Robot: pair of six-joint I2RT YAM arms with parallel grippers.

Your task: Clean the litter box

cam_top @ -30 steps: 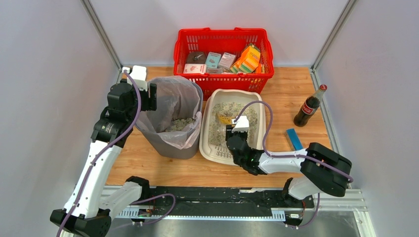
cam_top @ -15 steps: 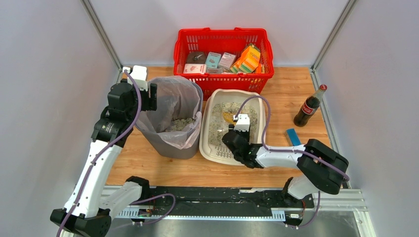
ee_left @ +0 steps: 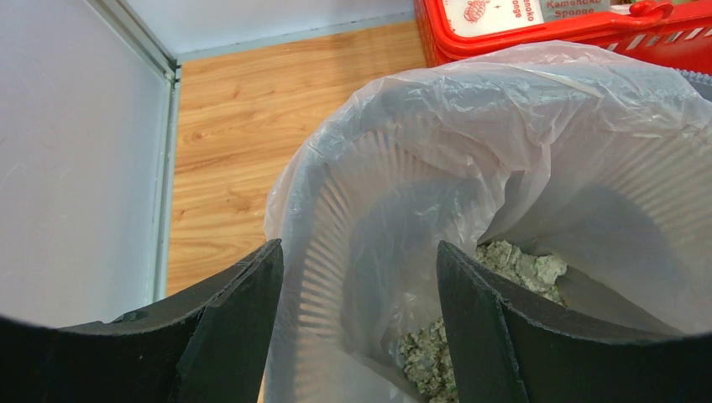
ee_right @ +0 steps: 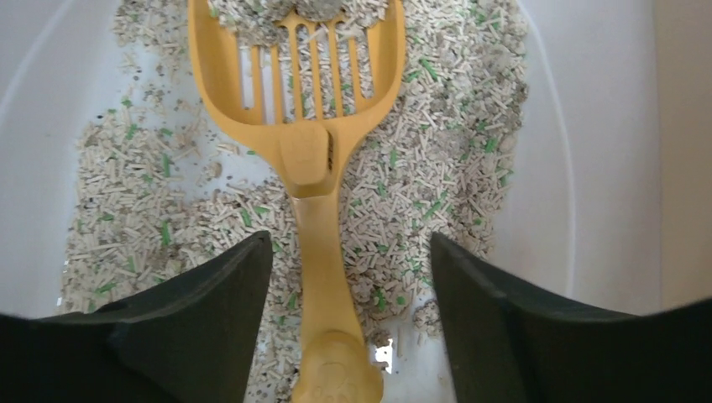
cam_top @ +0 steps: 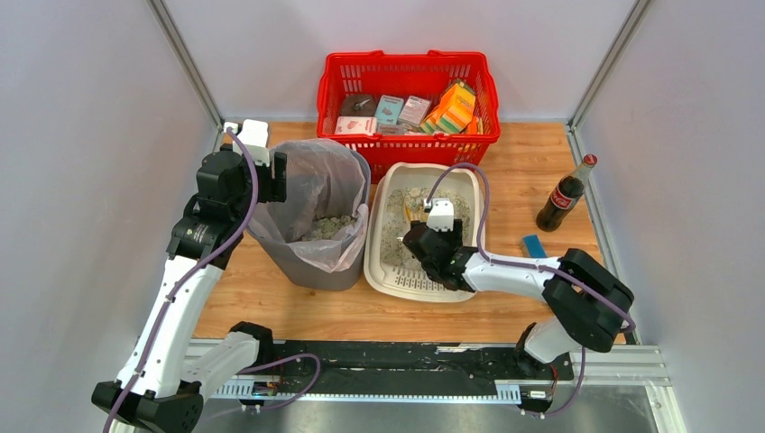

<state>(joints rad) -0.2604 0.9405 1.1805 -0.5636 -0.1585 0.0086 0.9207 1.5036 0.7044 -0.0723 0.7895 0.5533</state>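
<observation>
Two grippers, both wide: right gripper (ee_right: 348, 243) has seemingly released the scoop (ee_right: 304, 151) (in the litter box (ee_right: 588, 168)), left gripper (ee_left: 359, 252) unchanged.

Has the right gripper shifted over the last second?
Yes. The right gripper has moved mainly down, lower into the litter box.

The left gripper (ee_left: 359, 252), black fingers spread, straddles the rim of a grey ribbed plastic bin (ee_left: 361, 193) lined with a clear plastic bag (ee_left: 520, 109); grey-green litter clumps (ee_left: 512, 264) lie inside.
</observation>
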